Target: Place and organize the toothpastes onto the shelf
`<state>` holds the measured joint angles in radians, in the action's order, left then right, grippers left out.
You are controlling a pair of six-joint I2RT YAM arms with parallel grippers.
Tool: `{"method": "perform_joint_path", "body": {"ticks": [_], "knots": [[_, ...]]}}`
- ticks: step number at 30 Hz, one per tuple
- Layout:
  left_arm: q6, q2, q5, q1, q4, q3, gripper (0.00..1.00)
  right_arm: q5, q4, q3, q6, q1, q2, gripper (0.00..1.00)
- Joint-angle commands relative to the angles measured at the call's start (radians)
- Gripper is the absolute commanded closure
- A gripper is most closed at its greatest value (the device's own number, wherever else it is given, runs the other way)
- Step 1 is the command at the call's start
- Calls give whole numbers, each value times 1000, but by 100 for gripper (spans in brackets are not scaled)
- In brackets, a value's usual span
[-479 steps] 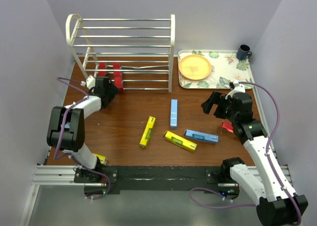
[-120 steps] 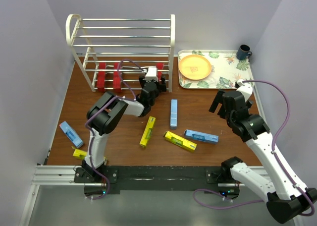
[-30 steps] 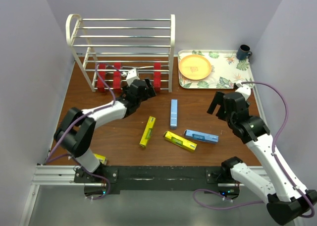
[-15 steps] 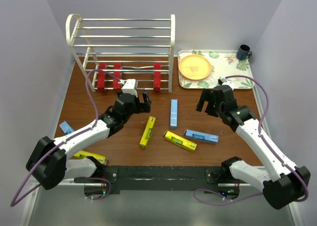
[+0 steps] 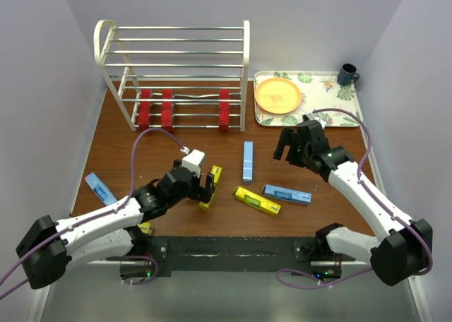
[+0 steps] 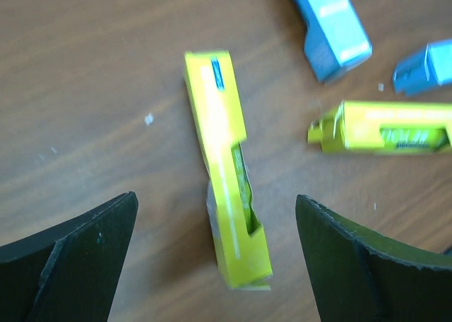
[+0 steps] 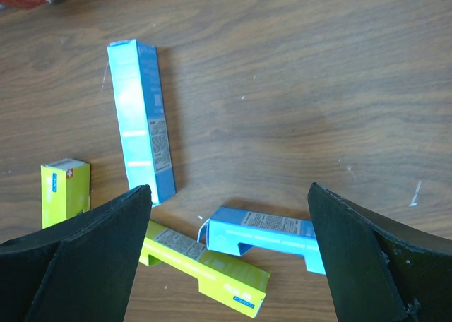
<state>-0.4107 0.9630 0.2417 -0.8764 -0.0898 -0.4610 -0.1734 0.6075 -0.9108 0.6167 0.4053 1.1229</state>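
Top external view: a brown table (image 5: pixel 113 138) walled on three sides, with two arms reaching in from its near edge.
Shelf (image 5: pixel 176 52): a white wire rack at the far left corner of the table. Three red cartons (image 5: pixel 167 109) sit on a lower tier, two towards the left end and one towards the right.
Left gripper (image 6: pixel 215 197): fingers (image 6: pixel 70 258) spread wide and holding nothing, low over the middle of the table.
Yellow carton (image 6: pixel 224 188): flat on the table in the gap between the left fingers, running lengthwise with them and touching neither.
Right gripper (image 7: pixel 229 189): fingers wide apart and empty, above the right half of the table.
Blue carton (image 7: pixel 141 117): flat near the table's centre, to the left of the right fingers and not touched.
Second blue carton (image 7: pixel 265 236): lies crosswise nearer the near edge than the right fingers. A second yellow carton (image 7: pixel 205 269) slants away at its end.
Third blue carton (image 5: pixel 101 188): close to the left edge of the table.
Third yellow carton (image 5: pixel 145 228): by the near edge, partly hidden under the left arm.
Tray (image 5: pixel 326 87): floral, in the far right corner, carrying an orange plate (image 5: pixel 277 96) and a dark mug (image 5: pixel 347 74).
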Motion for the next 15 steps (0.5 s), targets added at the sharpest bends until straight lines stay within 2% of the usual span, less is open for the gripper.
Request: {"method": "perform_joint_path", "body": {"ticks": [1, 6, 12, 15], "knots": [[-60, -1, 30, -70, -54, 24, 1, 41, -43, 10, 32, -2, 21, 4], [-132, 57, 128, -177, -67, 31, 1, 52, -41, -2, 34, 0, 48, 4], [-180, 135, 198, -257, -45, 36, 5, 55, -34, -16, 22, 0, 66, 4], [-201, 187, 250, -277, -39, 42, 12, 55, -34, -17, 17, 0, 69, 4]]}}
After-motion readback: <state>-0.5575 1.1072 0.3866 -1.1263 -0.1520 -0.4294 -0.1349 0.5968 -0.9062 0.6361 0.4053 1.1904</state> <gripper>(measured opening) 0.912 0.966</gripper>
